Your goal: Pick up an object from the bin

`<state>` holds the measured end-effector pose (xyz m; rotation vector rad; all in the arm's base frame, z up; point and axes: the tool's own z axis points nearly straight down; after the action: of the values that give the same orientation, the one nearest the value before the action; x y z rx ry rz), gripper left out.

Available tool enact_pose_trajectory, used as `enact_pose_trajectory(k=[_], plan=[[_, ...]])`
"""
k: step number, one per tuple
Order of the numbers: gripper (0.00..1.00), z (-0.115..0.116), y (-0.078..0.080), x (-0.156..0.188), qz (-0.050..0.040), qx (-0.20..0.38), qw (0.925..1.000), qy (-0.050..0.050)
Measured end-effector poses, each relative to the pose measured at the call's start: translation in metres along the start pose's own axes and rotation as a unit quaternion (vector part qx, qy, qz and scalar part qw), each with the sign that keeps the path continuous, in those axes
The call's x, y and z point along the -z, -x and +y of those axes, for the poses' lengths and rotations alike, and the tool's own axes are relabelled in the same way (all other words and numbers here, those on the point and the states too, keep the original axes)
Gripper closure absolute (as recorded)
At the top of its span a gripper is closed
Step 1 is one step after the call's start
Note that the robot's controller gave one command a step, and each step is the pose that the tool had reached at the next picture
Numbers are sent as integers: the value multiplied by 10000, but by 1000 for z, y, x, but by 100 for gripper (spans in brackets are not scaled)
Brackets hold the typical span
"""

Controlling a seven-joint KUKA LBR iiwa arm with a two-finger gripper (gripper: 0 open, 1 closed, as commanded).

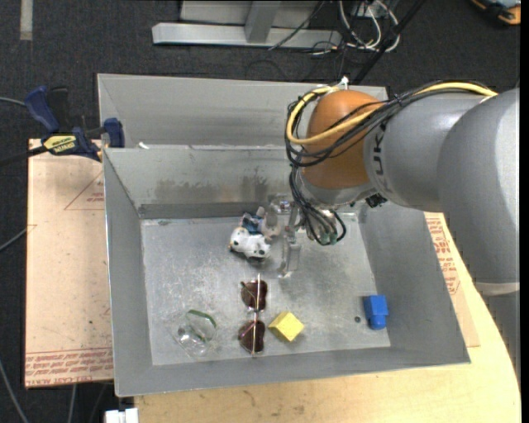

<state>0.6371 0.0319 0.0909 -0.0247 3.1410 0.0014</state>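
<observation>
On the bin [331, 285] floor, a white-blue toy [247, 242] lies just beside the gripper [285, 252], state unclear.

Loose things on the floor of the bin [128, 273], toward its near edge. A pair of sunglasses [254, 315] with dark brown lenses lies lengthwise, one lens farther back than the other. Just right of its nearer lens sits a yellow block [287, 326], turned corner-on. Well apart, near the right wall, lies a small blue block [376, 312]. Toward the near left corner rests a clear piece [195, 332] with a green band; its kind cannot be told. Beyond the bin, cables [364, 25] lie on dark carpet [50, 49].
</observation>
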Motion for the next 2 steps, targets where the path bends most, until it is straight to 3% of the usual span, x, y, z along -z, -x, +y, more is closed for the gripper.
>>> enact_pose_trajectory(k=[1,2], plan=[[0,42,17,9,-19,-647,9979,6],[0,35,15,-22,-9,116,9999,0]])
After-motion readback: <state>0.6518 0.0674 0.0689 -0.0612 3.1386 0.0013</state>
